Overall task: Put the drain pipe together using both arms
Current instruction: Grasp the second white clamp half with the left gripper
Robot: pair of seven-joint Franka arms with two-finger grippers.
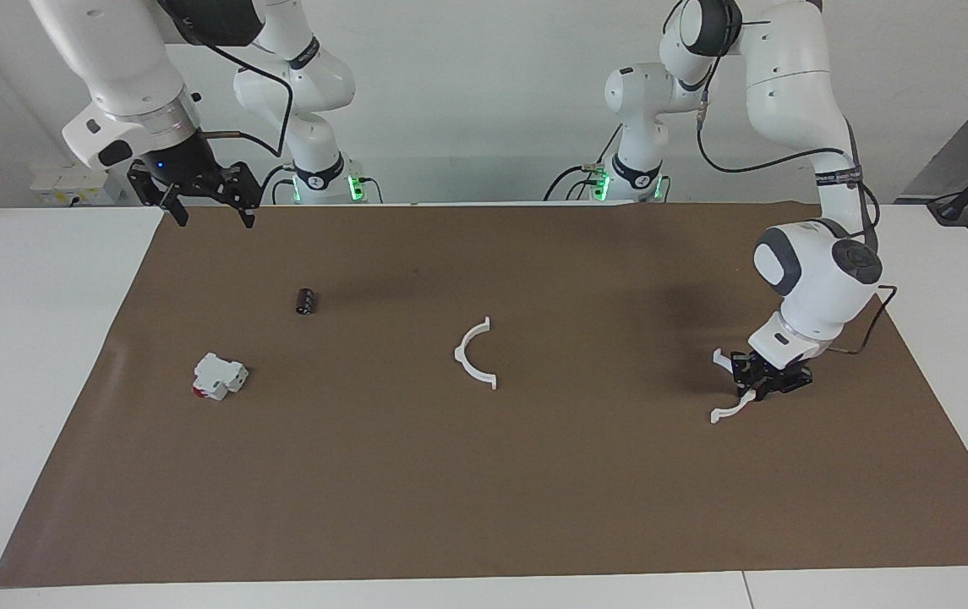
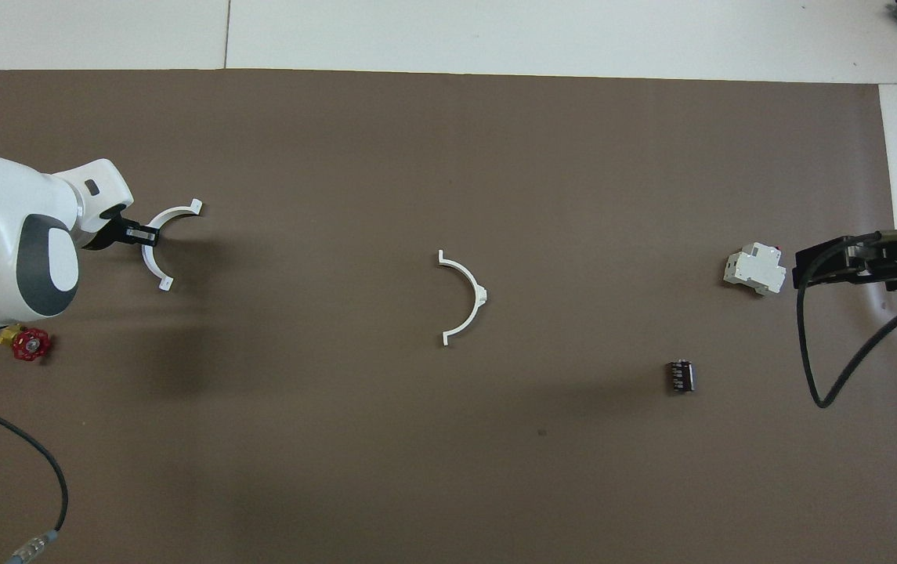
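The drain pipe lies in two white half-ring arcs. One arc [image 1: 473, 355] lies flat in the middle of the brown mat [image 1: 484, 474]; it also shows in the overhead view [image 2: 473, 295]. My left gripper [image 1: 756, 382] is low at the mat toward the left arm's end, shut on the middle of the other arc [image 1: 724, 412]. In the overhead view the left gripper [image 2: 137, 233] holds that arc [image 2: 172, 211] with both arc ends free. My right gripper [image 1: 210, 213] is open and empty, raised over the mat's edge at the right arm's end; it waits. It also shows in the overhead view [image 2: 808, 265].
A white-and-red block [image 1: 219, 376] [image 2: 754, 270] and a small black cylinder [image 1: 306, 301] [image 2: 681, 376] lie toward the right arm's end. A small red handwheel with a yellow part [image 2: 29, 343] lies by the left arm, nearer to the robots than the held arc.
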